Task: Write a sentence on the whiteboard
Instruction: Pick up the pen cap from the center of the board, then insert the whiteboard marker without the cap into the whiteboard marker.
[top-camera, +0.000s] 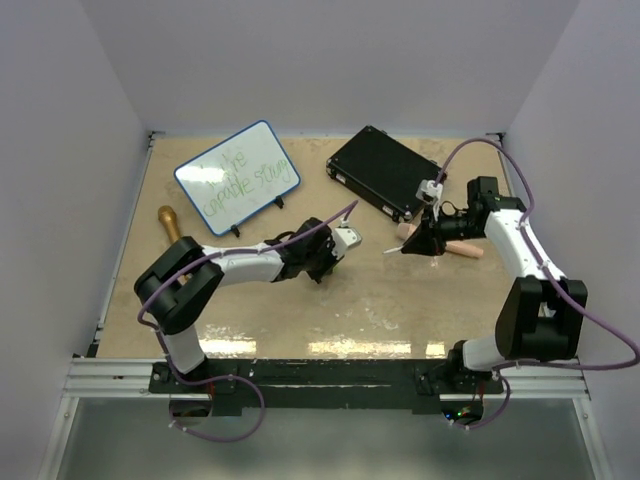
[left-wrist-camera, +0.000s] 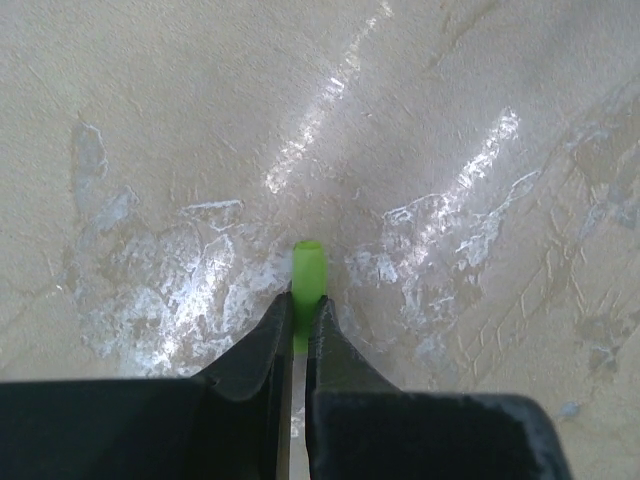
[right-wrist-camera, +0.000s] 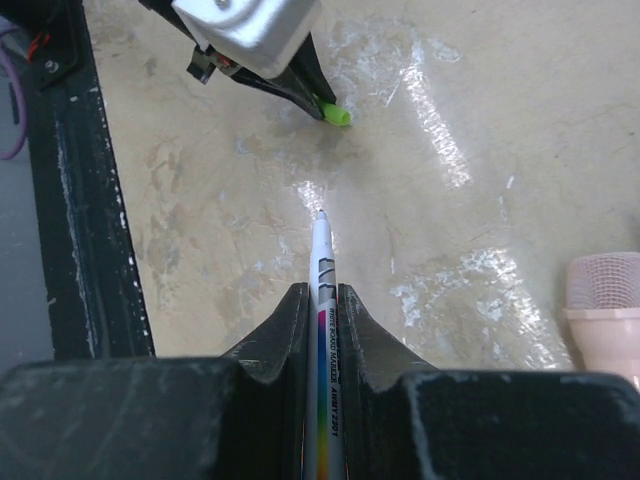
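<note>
Green sentence (top-camera: 240, 180) on whiteboard (top-camera: 256, 139): "capable" legible, rest unclear. On marker (right-wrist-camera: 323, 300) barrel: "BOARD MARKER".

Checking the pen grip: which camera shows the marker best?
Right wrist: the marker sticks out between the fingers of the right hand, printed label visible. The top view shows only a thin white sliver at that hand. The left wrist view misses it, showing just the green cap.

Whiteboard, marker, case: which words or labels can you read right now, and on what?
"capable" – green handwriting, lower line of the sentence on the whiteboard; upper line and last word too blurred.
"MARKER" – small print along the marker in the right tool; the rest too small.
On the black case: no text visible.
On the green cap in the left tool: no text.
</note>
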